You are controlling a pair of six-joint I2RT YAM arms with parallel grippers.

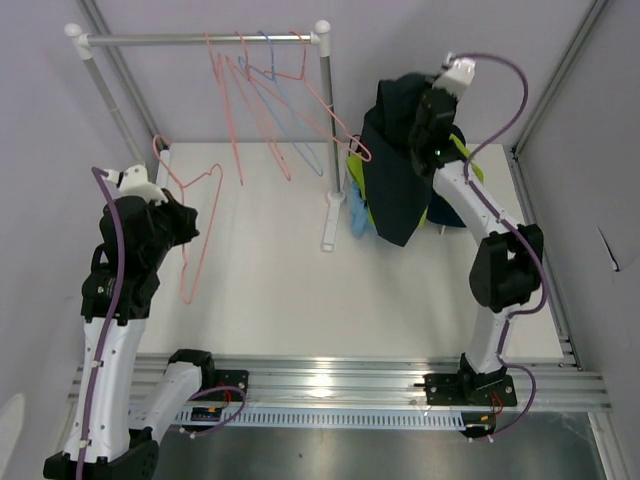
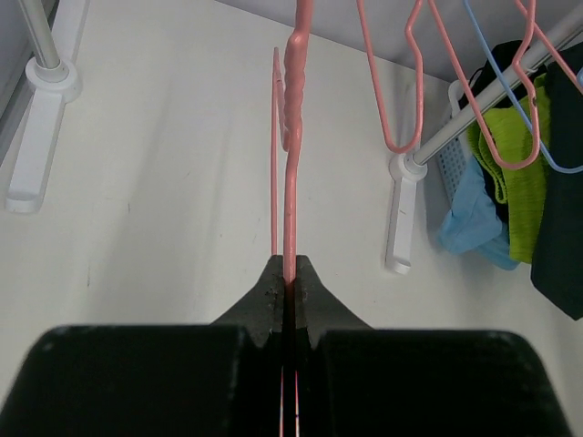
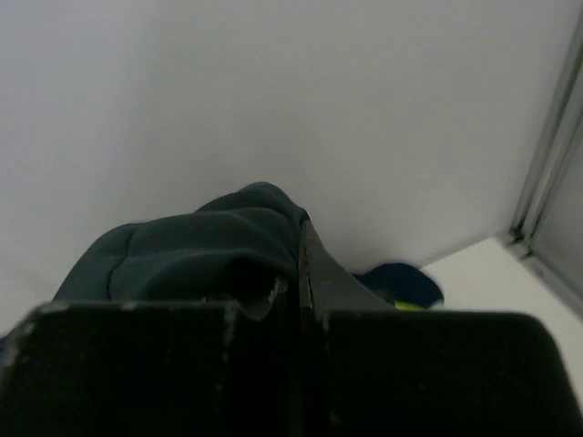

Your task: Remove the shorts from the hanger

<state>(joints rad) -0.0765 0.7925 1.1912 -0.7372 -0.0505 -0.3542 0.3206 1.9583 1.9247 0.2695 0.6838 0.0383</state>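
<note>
- At the left side of the bench (image 1: 270,300), the left tool (image 2: 290,276) is clamped tight on a pink hanger (image 2: 290,173), whose wire runs between the two black fingers and away from the wrist.
- From above, that pink hanger lies beside the left arm, over the white surface and well apart from the rack.
- At the far right, the right tool (image 3: 301,264) is raised well above the bench, its fingers pressed together on the dark blue-green shorts (image 1: 395,190).
- These shorts hang down from the grip in a long dark drape; in the right wrist view their cloth bunches up on the left of the fingers.
- Below and behind the hanging pair, a heap of other shorts lies on the bench at the far right, just right of the rack's right post (image 1: 326,130).
- In the heap show the light blue shorts (image 2: 469,218), nearest the post's foot, the lime green shorts (image 2: 517,182) beside them, and the navy shorts (image 3: 401,284) further right.
- Along the far edge runs the rack's rail (image 1: 180,40); several pink hangers (image 1: 228,100) and one blue hanger (image 1: 278,105) hang from it.
</note>
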